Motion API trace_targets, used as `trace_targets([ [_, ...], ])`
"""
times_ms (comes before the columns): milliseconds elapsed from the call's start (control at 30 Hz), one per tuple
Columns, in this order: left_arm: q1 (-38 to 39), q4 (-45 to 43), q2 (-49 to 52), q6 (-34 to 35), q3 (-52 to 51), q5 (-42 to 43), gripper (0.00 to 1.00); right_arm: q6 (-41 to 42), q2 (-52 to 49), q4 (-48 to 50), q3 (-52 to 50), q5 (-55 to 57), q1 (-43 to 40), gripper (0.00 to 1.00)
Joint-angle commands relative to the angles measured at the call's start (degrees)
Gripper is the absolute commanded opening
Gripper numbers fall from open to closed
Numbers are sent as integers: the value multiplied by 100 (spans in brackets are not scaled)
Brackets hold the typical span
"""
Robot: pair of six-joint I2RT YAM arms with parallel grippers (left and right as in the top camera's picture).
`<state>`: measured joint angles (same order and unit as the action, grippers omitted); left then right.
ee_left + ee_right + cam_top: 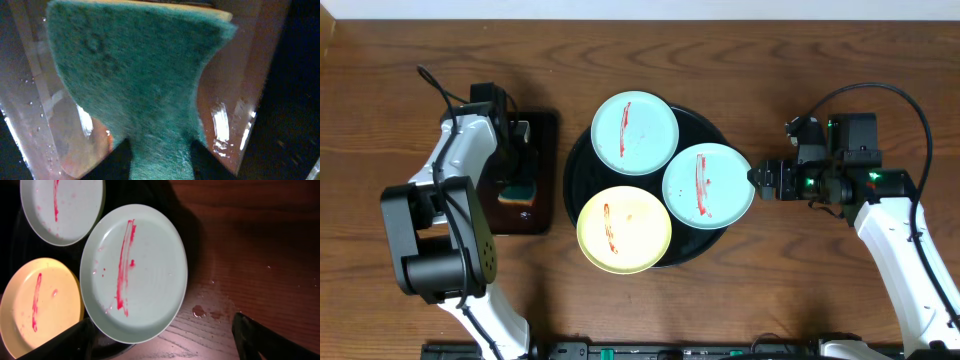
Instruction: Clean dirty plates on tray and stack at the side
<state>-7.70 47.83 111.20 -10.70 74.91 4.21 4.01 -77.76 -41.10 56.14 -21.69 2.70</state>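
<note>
Straight ahead of right gripper (pixel 756 178), fingers spread wide: round black tray (pixel 578 165). Beneath left gripper (pixel 516 168): rectangular tray (pixel 544 150). On the round black tray, all red-smeared: blue-green plate (pixel 708 186) just off the right fingertips, second blue-green plate (pixel 635 133) and yellow plate (pixel 625 230) beyond. Pinched between left fingers: green sponge (pixel 145 85).

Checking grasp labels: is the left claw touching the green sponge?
Touching. The left wrist view shows the green sponge squeezed to a narrow waist between the two dark fingers of the left claw.
</note>
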Motion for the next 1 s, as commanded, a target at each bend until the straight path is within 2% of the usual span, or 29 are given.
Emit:
trace_targets([
  [0,-4,-9,125,-39,70,114,26,-90,-17,-9,68,48,-35,85],
  [100,-7,-42,120,-37,72,94,8,-48,-17,-4,46,48,-35,82],
  [333,-4,330,-144,356,533,-173,7,203,-214,2,7,48,-31,74],
  [567,-4,699,-717,457,800,-173,7,334,-577,39,9,46,94,73],
  [700,-4,619,-693,457,680,-173,7,367,-741,44,7,48,136,74],
  [733,-4,553,-662,457,632,-173,9,367,-745,44,9,48,138,74],
  [767,-4,485,-621,457,588,-173,17,367,-745,42,7,48,144,74],
  [833,-4,389,-505,455,555,-173,41,367,-743,42,9,48,144,75],
  [900,-4,297,-376,455,555,-190,56,367,-745,31,7,48,146,75],
  [967,-4,175,-251,452,555,-192,60,363,-745,7,7,48,149,75],
])
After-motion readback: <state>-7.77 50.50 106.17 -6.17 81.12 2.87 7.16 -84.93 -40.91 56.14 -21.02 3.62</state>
